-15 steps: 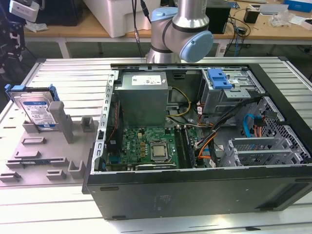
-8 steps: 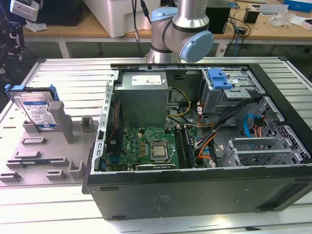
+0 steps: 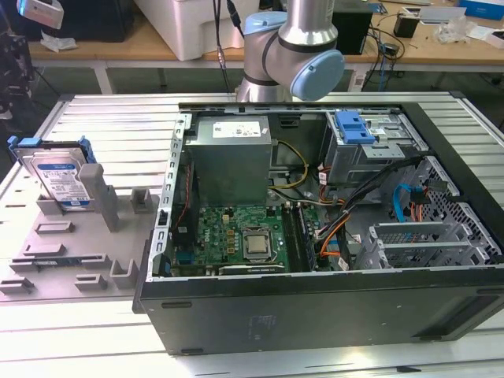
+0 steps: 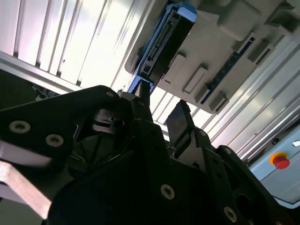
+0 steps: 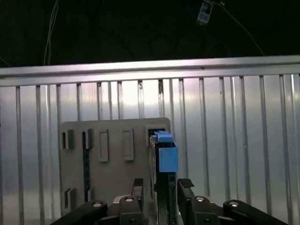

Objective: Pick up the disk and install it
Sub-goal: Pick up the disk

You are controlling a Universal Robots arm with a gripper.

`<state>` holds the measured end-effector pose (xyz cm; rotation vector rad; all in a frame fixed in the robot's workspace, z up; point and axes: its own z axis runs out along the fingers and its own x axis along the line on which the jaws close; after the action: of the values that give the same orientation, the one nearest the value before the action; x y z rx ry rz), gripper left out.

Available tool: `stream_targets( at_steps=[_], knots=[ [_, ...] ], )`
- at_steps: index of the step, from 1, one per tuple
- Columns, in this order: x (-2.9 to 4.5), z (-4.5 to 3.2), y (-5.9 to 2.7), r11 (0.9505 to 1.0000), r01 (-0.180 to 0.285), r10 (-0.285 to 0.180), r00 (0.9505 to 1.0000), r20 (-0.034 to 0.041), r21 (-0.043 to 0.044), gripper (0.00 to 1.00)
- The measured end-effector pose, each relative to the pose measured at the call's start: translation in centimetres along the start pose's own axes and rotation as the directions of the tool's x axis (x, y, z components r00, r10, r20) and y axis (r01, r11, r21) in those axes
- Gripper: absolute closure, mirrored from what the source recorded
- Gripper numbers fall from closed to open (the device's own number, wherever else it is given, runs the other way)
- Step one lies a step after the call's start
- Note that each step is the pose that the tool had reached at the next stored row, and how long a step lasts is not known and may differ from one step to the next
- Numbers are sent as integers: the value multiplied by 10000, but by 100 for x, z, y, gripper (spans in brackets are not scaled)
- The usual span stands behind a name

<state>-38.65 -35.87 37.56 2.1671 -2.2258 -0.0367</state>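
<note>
The disk [image 3: 59, 177] is stood on edge in the grey fixture [image 3: 55, 246], to the exterior view's left of the open computer case [image 3: 276, 315], apparently so that its flat faces are offered to the gripper [image 5: 161, 183], whose fingers are spread and held above and beyond the disk's end, not touching.

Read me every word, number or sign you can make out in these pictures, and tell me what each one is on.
No text can be read in any view.
Blue-and-white label on the disk: print too small to read.
White sticker on the power supply: print too small to read.
Markings on the motherboard: too small to read.
</note>
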Motion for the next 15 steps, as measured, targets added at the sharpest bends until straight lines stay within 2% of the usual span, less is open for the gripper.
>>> stream_targets(
  at_steps=[6,15],
  knots=[
    [-122,8,3,9992,405,-405,9992,-31,27,58],
    [-132,42,10,9941,1080,-1080,9941,-83,50,58]
  ],
)
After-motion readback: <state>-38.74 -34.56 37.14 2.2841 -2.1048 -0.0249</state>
